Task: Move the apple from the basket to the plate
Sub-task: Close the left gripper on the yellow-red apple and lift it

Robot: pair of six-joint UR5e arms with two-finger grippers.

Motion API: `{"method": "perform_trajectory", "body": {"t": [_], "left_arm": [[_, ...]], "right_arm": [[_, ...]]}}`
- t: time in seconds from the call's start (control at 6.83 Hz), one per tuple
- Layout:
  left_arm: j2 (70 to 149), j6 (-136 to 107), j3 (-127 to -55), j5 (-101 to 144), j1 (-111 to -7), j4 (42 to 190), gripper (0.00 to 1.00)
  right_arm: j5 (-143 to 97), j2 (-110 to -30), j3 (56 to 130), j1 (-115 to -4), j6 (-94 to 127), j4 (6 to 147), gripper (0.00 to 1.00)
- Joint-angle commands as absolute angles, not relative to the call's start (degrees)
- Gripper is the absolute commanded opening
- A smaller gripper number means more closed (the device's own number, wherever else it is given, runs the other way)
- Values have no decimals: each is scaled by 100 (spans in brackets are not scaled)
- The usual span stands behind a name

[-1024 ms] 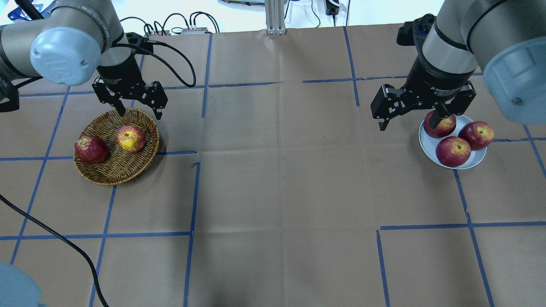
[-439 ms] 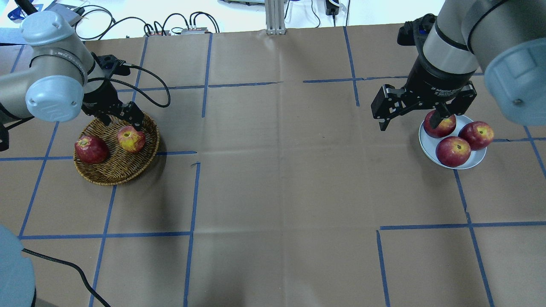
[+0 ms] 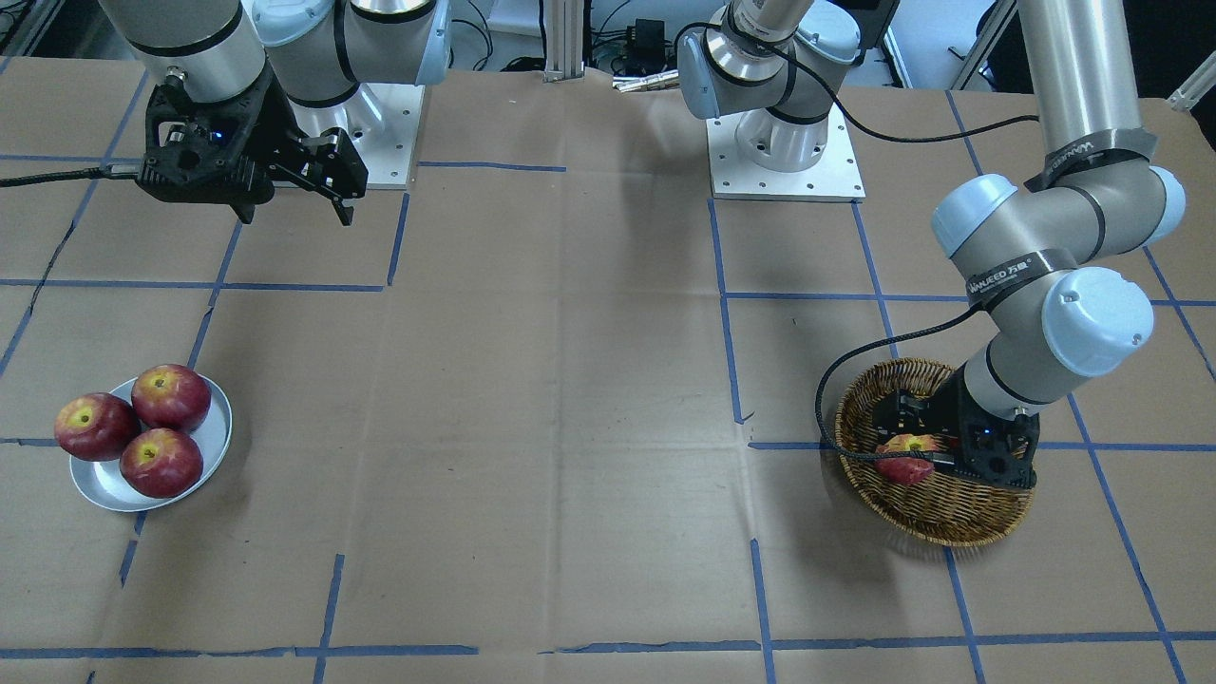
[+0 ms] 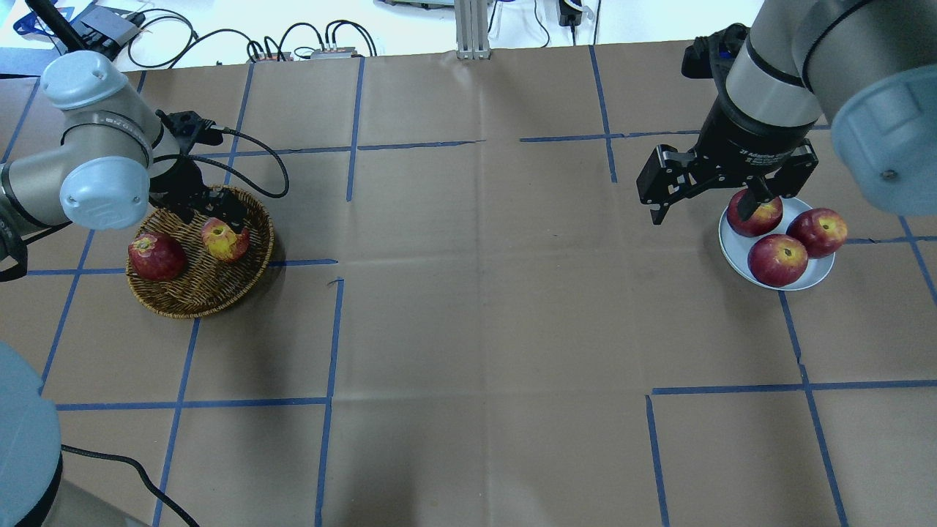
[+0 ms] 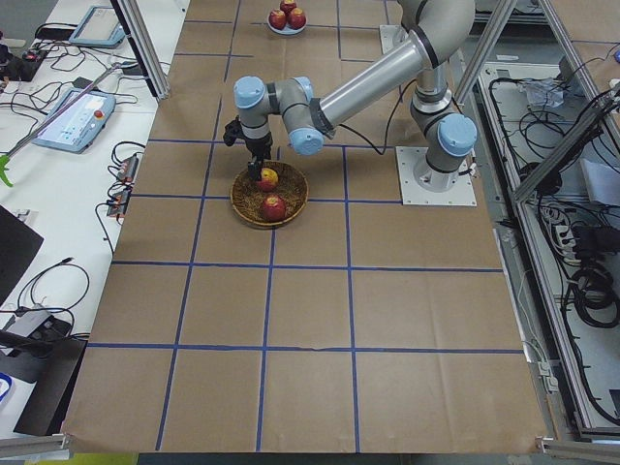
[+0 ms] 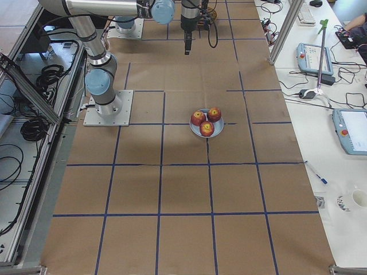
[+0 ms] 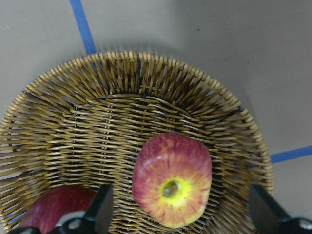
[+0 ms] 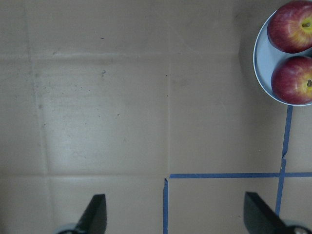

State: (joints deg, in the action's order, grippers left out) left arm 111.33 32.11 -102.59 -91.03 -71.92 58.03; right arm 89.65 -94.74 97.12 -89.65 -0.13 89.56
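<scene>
The pale red apple (image 4: 225,241) with a yellow stem patch lies in the brown wicker basket (image 4: 192,301) on the table's left. My left gripper (image 4: 218,219) is open and just above the apple. In the left wrist view the apple (image 7: 172,179) appears between its two fingers (image 7: 100,209), and I see no contact. The silver plate (image 4: 814,278) lies at the right. My right gripper (image 4: 701,214) is open and empty, and hovers high over the table, left of the plate.
A darker red apple (image 4: 155,256) lies in the basket's left part. Three dark red apples (image 4: 777,259) fill most of the plate. Blue tape lines cross the brown paper. Cables and an aluminium post (image 4: 472,29) stand at the far edge.
My left gripper has come down from above the basket's far rim to just above the pale apple. The right arm has not moved.
</scene>
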Motion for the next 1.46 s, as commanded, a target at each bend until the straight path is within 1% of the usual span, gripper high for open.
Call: {"method": "perform_trajectory", "body": {"t": [0.0, 0.29, 0.44, 0.73, 0.88, 1.02, 1.17, 1.32], "left_arm": [[11249, 3217, -10555, -9062, -7137, 5452, 97], [11416, 3226, -10486, -9070, -7137, 5396, 97], [11460, 3208, -10468, -9070, -7128, 5388, 95], [11505, 3173, -10433, -9079, -7128, 5388, 69], [11461, 3164, -10424, -9079, -7137, 5396, 60], [11322, 3112, -10346, -9053, -7224, 5414, 59], [11094, 2407, -10197, -9018, -7364, 5545, 59], [10718, 1669, -10161, -9000, -7852, 5911, 59]], "right_arm": [[8965, -9466, 9712, -8965, -9, 8956, 100], [8956, -9475, 9712, -8965, -9, 8956, 100], [8956, -9475, 9712, -8965, -9, 8956, 100], [8965, -9475, 9712, -8965, -9, 8956, 100], [8965, -9475, 9712, -8965, -9, 8956, 100], [8956, -9475, 9712, -8965, -9, 8956, 100], [8956, -9475, 9712, -8965, -9, 8956, 100], [8956, -9475, 9712, -8965, -9, 8956, 100]]}}
